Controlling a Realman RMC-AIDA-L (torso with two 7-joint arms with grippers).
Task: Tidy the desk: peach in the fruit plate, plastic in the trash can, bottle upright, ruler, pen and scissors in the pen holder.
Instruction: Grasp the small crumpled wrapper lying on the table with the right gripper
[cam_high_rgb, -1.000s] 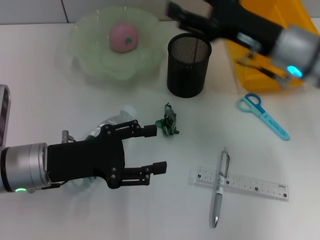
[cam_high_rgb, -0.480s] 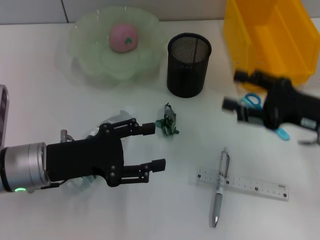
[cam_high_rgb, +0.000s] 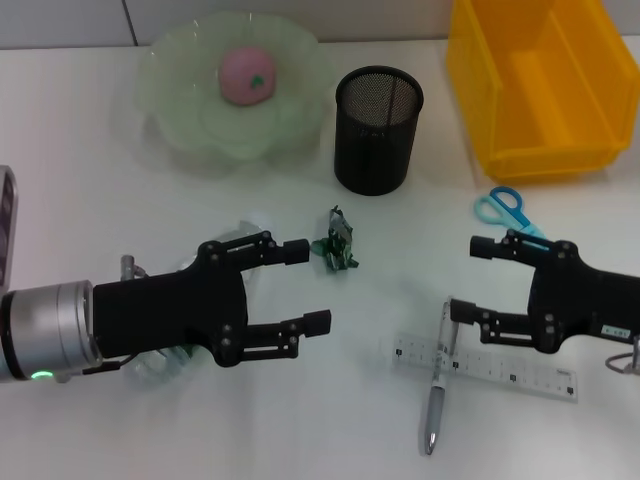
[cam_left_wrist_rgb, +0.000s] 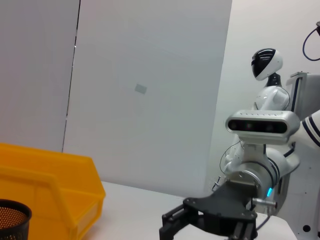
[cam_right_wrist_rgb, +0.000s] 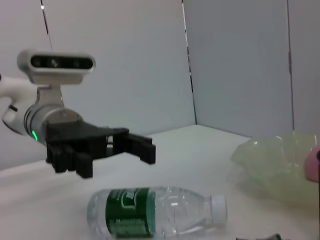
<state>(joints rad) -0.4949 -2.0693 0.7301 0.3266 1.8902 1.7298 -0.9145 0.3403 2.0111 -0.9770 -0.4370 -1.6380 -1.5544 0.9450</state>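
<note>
Lying just beneath the spread, empty right end effector (cam_high_rgb: 464, 278): pen (cam_high_rgb: 439, 378) across ruler (cam_high_rgb: 520, 375).

Bright, even overhead light, soft faint shadows on the white desk (cam_high_rgb: 300, 420), slightly hazy focus.

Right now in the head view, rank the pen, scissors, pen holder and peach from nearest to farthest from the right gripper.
1. Pen, just beside and below the open right gripper, lying across the ruler.
2. Scissors, just behind it, toward the bin.
3. Pen holder, farther back, toward the middle.
4. Peach, far back in the fruit plate.
</note>
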